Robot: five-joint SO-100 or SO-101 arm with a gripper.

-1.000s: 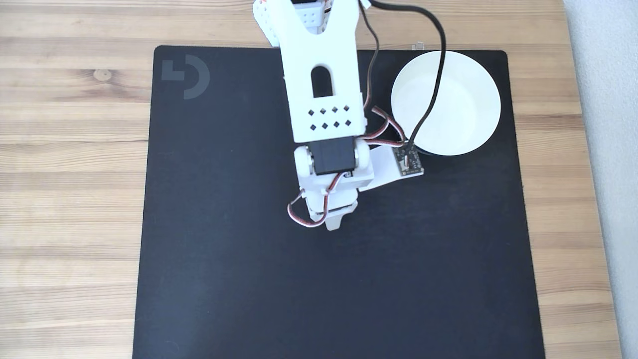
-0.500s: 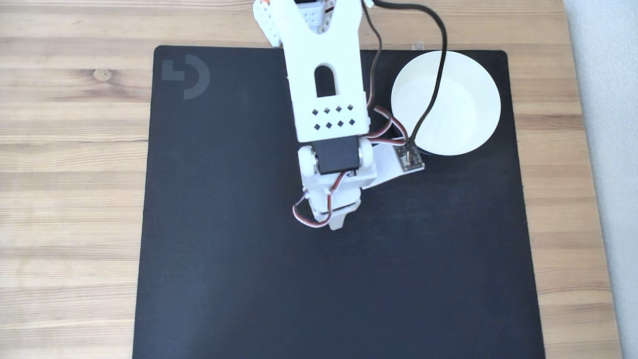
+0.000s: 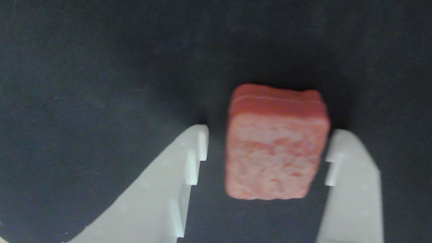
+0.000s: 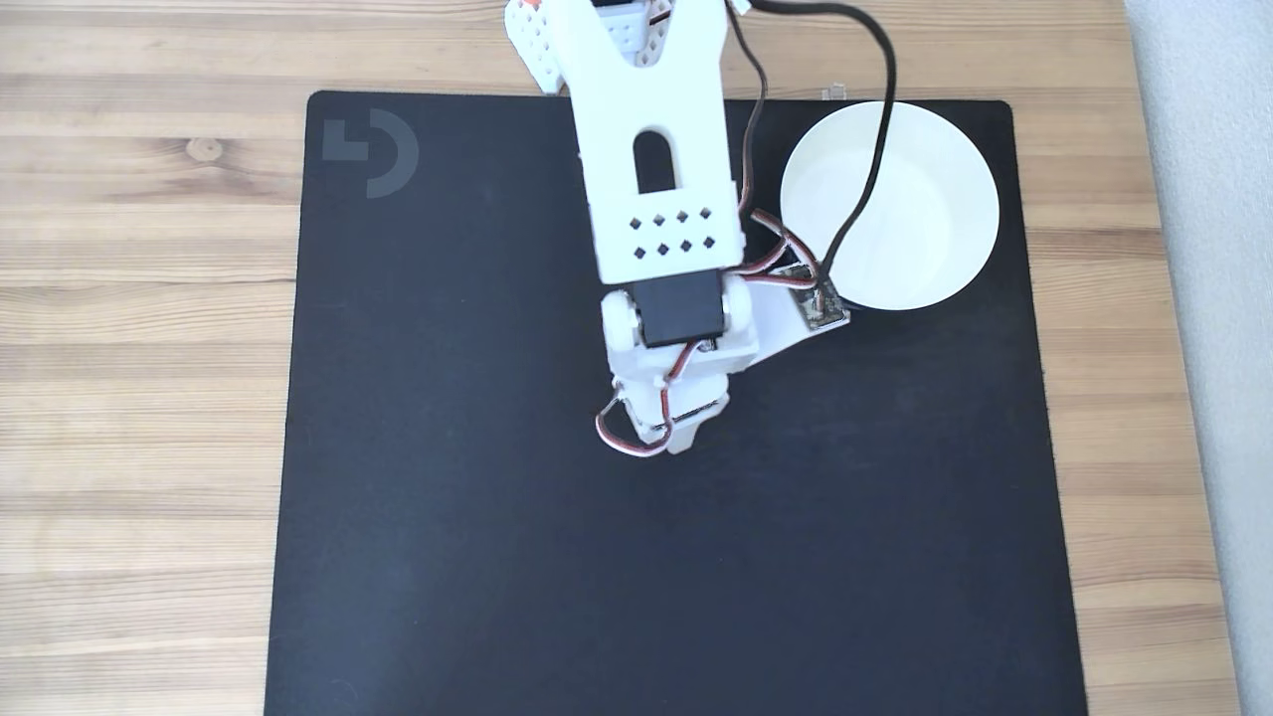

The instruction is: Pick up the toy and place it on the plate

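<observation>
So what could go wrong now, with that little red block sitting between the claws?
The toy sits off-centre between the open gripper fingers, nearer the right one in the wrist view, so closing might nudge or twist it rather than grip squarely. Later, the black cable draped over the plate could snag during the carry.

In the wrist view, the toy (image 3: 276,145) lies on the mat (image 3: 84,84), between the two fingers (image 3: 189,158) of the gripper (image 3: 266,148). There is a gap on its left side, and the right finger is just beside it.

In the fixed view, the arm (image 4: 661,199) reaches down over the middle of the mat (image 4: 448,547). The plate (image 4: 925,209) sits on the mat's top right corner, right of the arm. The mat lies on the table (image 4: 139,298).
</observation>
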